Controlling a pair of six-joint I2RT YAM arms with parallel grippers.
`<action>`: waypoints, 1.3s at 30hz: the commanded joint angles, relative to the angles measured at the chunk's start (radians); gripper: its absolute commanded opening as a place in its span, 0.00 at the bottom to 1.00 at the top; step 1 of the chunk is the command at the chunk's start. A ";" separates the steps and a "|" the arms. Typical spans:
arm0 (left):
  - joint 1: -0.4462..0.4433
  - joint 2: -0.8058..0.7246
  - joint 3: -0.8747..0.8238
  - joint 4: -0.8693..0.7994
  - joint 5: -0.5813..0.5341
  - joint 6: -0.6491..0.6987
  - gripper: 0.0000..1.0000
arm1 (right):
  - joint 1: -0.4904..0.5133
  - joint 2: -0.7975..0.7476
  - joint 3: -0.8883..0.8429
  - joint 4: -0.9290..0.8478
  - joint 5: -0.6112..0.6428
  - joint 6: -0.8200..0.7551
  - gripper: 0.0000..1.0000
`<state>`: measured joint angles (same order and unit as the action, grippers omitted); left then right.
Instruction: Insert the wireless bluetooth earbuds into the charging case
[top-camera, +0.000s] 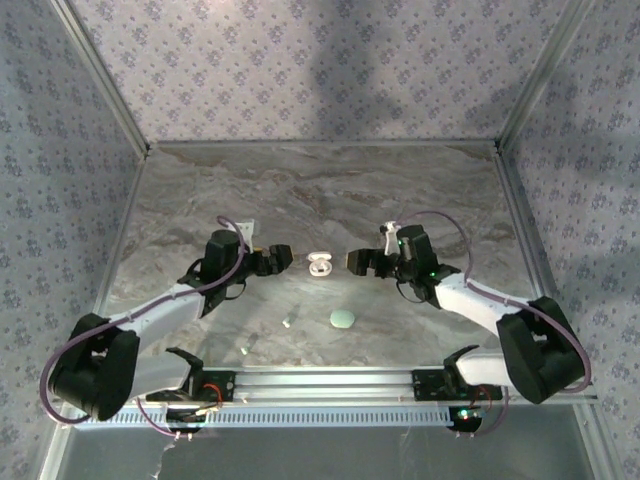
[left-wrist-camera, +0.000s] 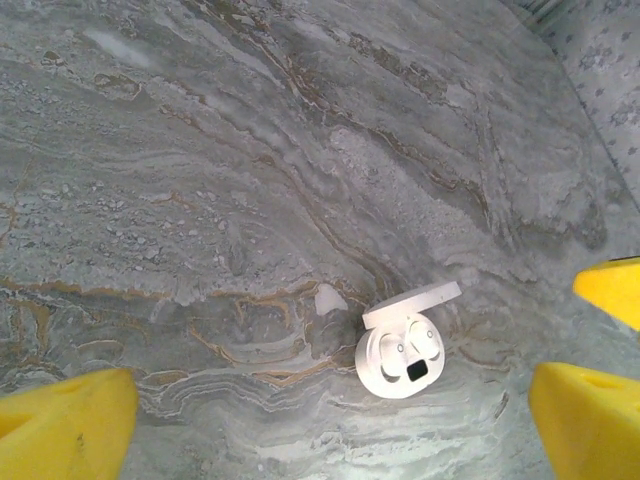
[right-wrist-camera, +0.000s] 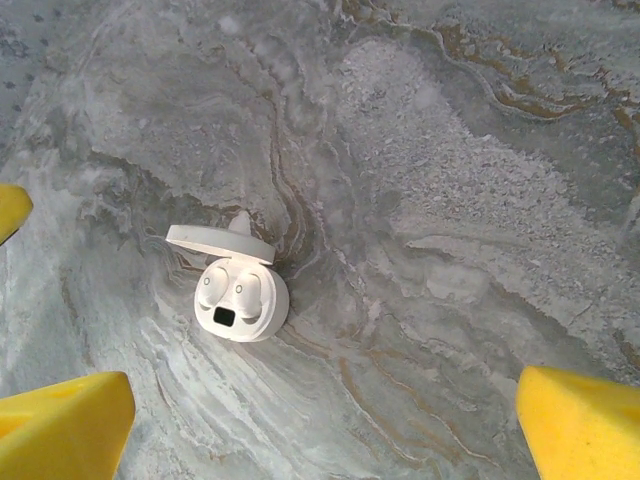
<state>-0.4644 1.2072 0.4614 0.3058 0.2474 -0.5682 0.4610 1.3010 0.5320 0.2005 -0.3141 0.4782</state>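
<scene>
A white charging case (top-camera: 320, 264) stands open on the marble table, lid up, midway between my two grippers. Two white earbuds (left-wrist-camera: 386, 350) (left-wrist-camera: 423, 340) sit in its wells above a small dark window. The right wrist view has the same case (right-wrist-camera: 240, 302) with both earbuds (right-wrist-camera: 213, 285) (right-wrist-camera: 247, 294) seated. My left gripper (top-camera: 285, 258) is just left of the case, open and holding nothing. Its yellow pads (left-wrist-camera: 65, 425) stand far apart. My right gripper (top-camera: 353, 262) is just right of the case, also open and holding nothing. Two tiny pale earbuds (top-camera: 286, 322) (top-camera: 245, 350) lie loose nearer the front.
A mint oval pod (top-camera: 342, 319) lies shut on the table in front of the white case. Patterned walls close in the left, back and right sides. A metal rail (top-camera: 330, 380) with the arm bases runs along the near edge.
</scene>
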 joint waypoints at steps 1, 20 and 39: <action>0.023 0.030 -0.004 0.077 0.082 -0.046 1.00 | 0.007 0.024 0.045 -0.039 -0.005 0.003 1.00; 0.044 0.226 -0.023 0.340 0.296 -0.235 1.00 | 0.025 -0.054 0.057 -0.161 0.202 0.023 1.00; 0.000 0.145 0.005 0.155 0.214 -0.142 0.60 | 0.036 0.016 0.310 -0.367 0.118 0.002 1.00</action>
<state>-0.4500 1.3525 0.4461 0.4805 0.4679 -0.7269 0.4961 1.2831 0.7849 -0.1089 -0.1463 0.5030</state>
